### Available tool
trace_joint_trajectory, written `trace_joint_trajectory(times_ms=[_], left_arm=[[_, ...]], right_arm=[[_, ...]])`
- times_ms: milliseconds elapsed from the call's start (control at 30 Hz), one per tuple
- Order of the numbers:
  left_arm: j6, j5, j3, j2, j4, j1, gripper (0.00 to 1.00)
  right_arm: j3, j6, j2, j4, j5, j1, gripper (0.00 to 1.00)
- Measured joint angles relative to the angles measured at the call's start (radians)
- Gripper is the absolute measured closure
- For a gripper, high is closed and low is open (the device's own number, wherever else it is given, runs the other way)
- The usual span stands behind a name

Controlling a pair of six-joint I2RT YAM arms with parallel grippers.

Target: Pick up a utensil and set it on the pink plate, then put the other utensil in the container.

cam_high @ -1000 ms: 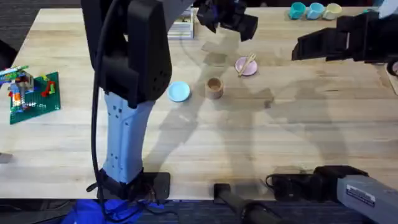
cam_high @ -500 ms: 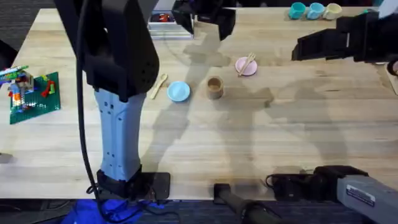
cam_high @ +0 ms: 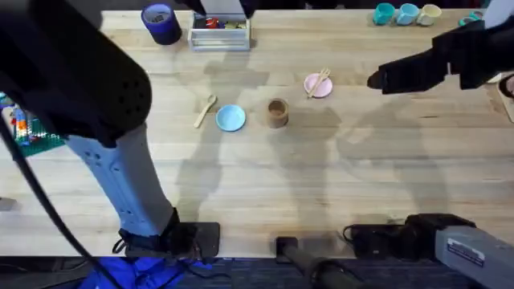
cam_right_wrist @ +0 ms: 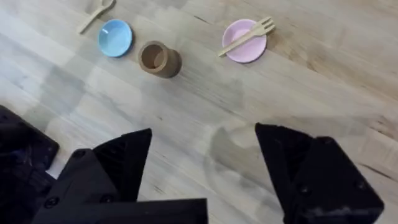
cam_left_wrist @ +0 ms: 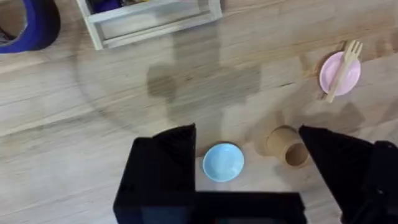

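Note:
The wooden fork (cam_high: 320, 81) lies across the pink plate (cam_high: 316, 88) right of centre. Left of the light blue plate (cam_high: 230, 118), the wooden spoon (cam_high: 206, 110) rests flat on the table. Between the two plates stands the brown cup (cam_high: 277, 112), upright. My right gripper (cam_high: 376, 80) hovers just right of the pink plate; its wrist view shows it open (cam_right_wrist: 205, 155) and holding nothing, with fork (cam_right_wrist: 247, 36), cup (cam_right_wrist: 158, 59) and spoon (cam_right_wrist: 96, 14) below. My left gripper (cam_left_wrist: 249, 155) is open high near the white tray at the back edge.
A dark blue tub (cam_high: 161, 22) and a white tray (cam_high: 218, 32) stand at the back edge. A Lego build (cam_high: 24, 120) sits far left, small cups (cam_high: 406, 13) at the back right. My left arm (cam_high: 80, 88) looms large at the left.
My left arm has swung left and risen toward the camera, uncovering the spoon, tub and tray. The right gripper has edged slightly left. The fork stays on the pink plate.

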Motion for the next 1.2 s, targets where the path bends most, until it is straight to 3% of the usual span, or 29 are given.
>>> trace_joint_trajectory(times_ms=[200,600,733,900,1200], left_arm=[[0.027,0.025,-0.056,-0.040,0.012,0.025,0.008],[0.046,-0.012,-0.468,-0.353,0.190,0.029,0.008],[0.047,-0.019,-0.550,-0.434,0.216,0.051,0.008],[0.048,-0.029,-0.587,-0.446,0.224,0.077,0.008],[0.049,-0.038,-0.595,-0.446,0.226,0.080,0.008]], right_arm=[[0.000,-0.109,0.000,0.003,0.001,0.000,0.005],[0.000,-0.235,0.000,0.070,0.038,0.000,0.004],[0.001,-0.250,0.014,0.081,0.076,0.000,0.005],[0.002,-0.302,0.097,0.088,0.097,0.000,0.005],[0.002,-0.361,0.226,0.149,0.049,0.000,0.006]])
